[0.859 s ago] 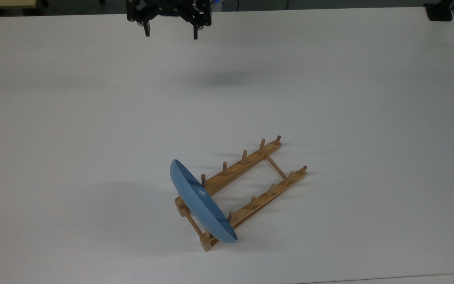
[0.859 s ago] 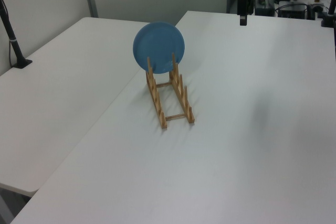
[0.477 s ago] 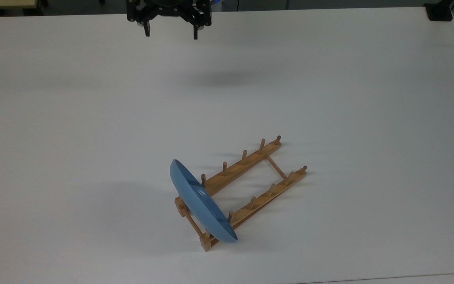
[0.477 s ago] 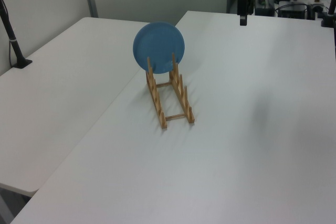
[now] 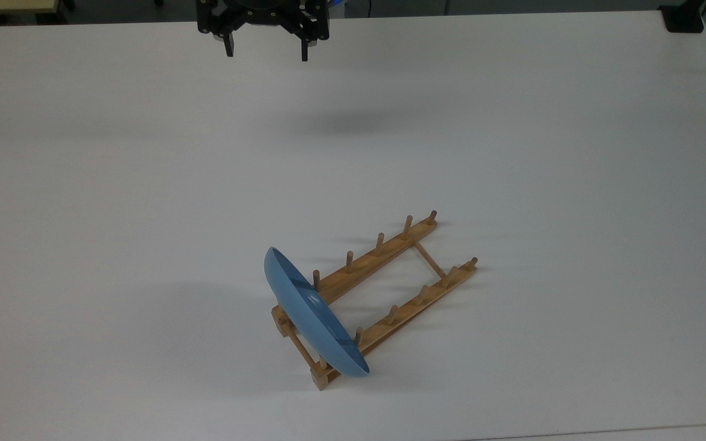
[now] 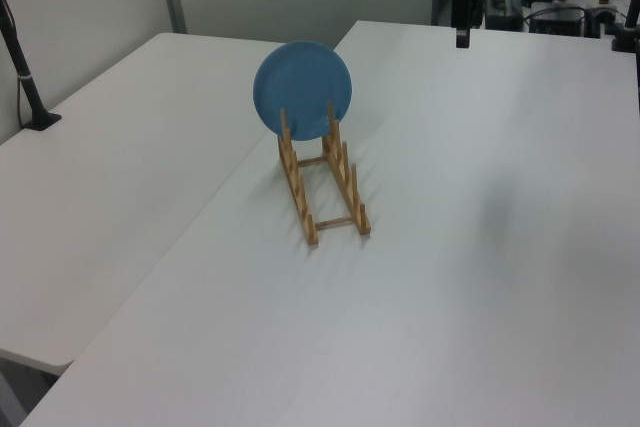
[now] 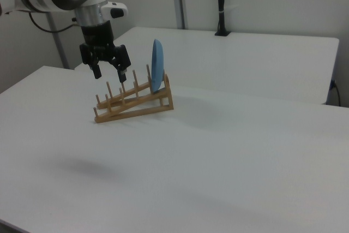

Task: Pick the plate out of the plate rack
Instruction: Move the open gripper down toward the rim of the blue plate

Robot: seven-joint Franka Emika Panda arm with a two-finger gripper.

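Here the plate [image 5: 313,315] stands on edge (nearly upright) in the end slot of the plate rack [image 5: 383,303], at the top view's left end. The gripper [image 5: 266,54] hangs empty, fingers spread, well apart above the white table [image 5: 512,122].

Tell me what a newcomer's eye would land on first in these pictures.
First, the round light-blue plate, standing on edge in the end slot of the low light-brown wooden plate rack, toward the bottom of the top view on the bare white table. Next, the black two-finger gripper at the top view's upper edge, open, held above the table and well apart from the plate.
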